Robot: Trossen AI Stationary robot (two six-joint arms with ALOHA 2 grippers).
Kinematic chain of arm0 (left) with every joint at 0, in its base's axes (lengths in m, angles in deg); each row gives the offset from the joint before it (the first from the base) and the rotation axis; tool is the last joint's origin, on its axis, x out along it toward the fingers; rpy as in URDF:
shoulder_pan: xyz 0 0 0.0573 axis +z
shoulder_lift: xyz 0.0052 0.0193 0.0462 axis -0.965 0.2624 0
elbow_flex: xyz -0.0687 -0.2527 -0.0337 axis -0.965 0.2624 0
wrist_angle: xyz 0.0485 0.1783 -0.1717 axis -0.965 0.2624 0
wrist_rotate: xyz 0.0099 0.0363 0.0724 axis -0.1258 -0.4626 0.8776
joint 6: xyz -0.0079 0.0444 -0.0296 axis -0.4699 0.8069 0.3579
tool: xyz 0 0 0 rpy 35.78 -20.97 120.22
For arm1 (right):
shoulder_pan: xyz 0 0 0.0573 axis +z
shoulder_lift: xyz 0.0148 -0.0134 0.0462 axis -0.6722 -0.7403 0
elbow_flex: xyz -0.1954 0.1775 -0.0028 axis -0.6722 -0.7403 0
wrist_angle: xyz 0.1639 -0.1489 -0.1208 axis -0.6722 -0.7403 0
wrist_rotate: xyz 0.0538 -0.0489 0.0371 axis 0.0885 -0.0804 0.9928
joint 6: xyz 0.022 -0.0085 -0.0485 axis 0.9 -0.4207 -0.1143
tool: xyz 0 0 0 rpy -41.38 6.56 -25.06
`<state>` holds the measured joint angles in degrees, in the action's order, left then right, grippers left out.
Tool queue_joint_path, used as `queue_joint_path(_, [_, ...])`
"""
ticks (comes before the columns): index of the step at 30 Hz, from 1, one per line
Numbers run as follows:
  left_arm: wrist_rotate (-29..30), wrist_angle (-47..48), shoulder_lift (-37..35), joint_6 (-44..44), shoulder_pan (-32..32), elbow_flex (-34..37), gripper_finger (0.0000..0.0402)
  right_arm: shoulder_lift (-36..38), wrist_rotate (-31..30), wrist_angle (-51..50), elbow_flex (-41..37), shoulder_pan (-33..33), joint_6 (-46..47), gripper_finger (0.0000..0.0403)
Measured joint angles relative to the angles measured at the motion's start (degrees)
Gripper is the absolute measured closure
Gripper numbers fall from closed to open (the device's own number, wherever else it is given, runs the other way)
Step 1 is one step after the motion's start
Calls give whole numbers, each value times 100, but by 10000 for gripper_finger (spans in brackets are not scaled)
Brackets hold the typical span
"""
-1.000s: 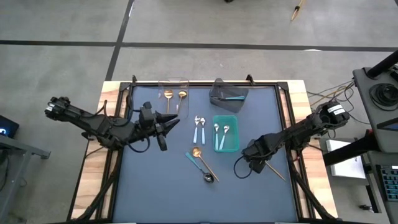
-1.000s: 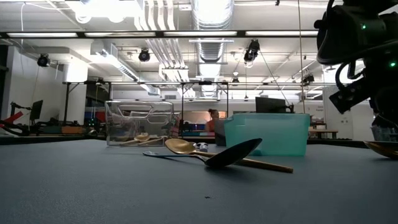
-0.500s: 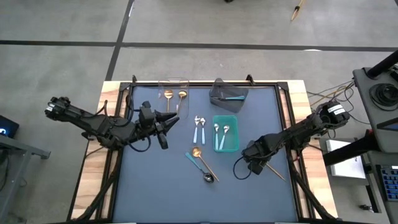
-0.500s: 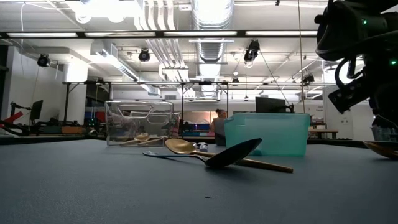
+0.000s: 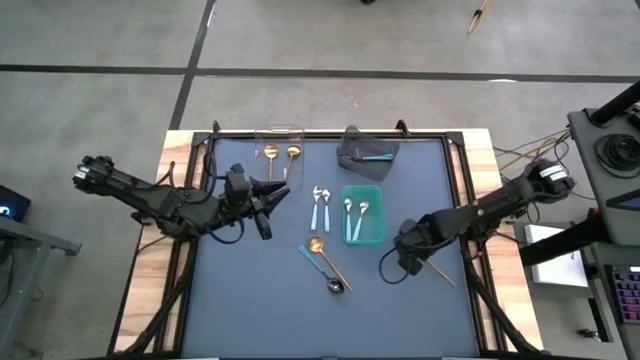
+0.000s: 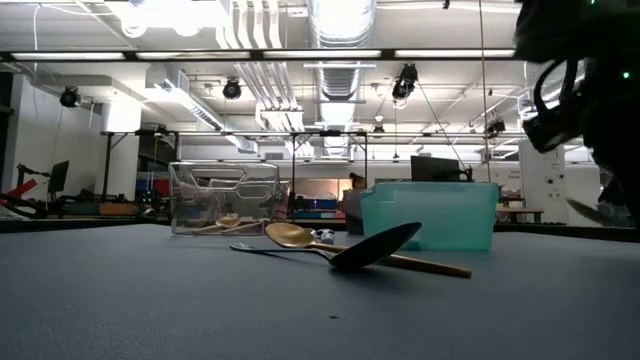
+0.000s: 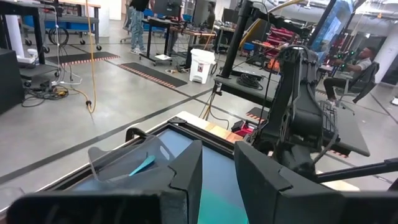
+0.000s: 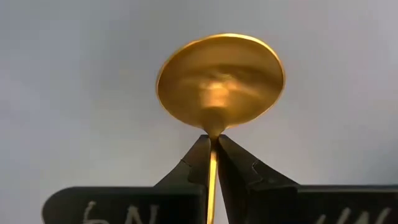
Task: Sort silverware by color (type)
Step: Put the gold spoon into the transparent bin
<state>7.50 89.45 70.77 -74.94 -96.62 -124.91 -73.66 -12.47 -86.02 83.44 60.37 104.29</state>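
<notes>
My right gripper points down near the mat's right side, shut on a gold spoon whose handle sticks out toward the near right. My left gripper hangs level over the mat's left part, open, with nothing between its fingers. Two gold spoons lie in the clear bin. Two light-blue-handled spoons lie on the mat, and two more in the teal bin. A teal-handled spoon is in the grey bin. A gold spoon crosses a dark-bowled one at mid-mat. My right gripper pinches the gold spoon's neck, just behind the bowl, between its two fingertips. The fingers come from above, pointing down. In the low view the spoon hangs off the mat, bowl ahead of the fingers and handle trailing toward the near right.
The three bins stand along the mat's far half. The black frame rail runs around the mat. Bare mat lies near the front edge and at the near left.
My right gripper has taken hold of the gold spoon at the mat's right side and risen a little. The spoon, which lay on the mat, now hangs above it in the low view.
</notes>
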Motion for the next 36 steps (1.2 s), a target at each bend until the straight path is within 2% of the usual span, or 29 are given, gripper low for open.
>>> queue_joint_path(10, [-1,-255,35,-1,156,0,325,1275,-1212,-194,375,-2,877,393])
queue_joint_path(17, [-1,-471,48,-1,254,0,325,1823,-2552,-421,1135,-2,842,393])
queue_joint_path(21, [-1,-480,48,-1,292,0,325,1851,-3373,-275,1778,-4,307,393])
queue_joint_path(26, [-3,-514,48,-1,341,0,325,1625,-4113,551,2515,-28,-790,393])
queue_joint_path(36, [-3,-510,48,1,357,0,325,732,-4230,1623,3488,-423,-2295,393])
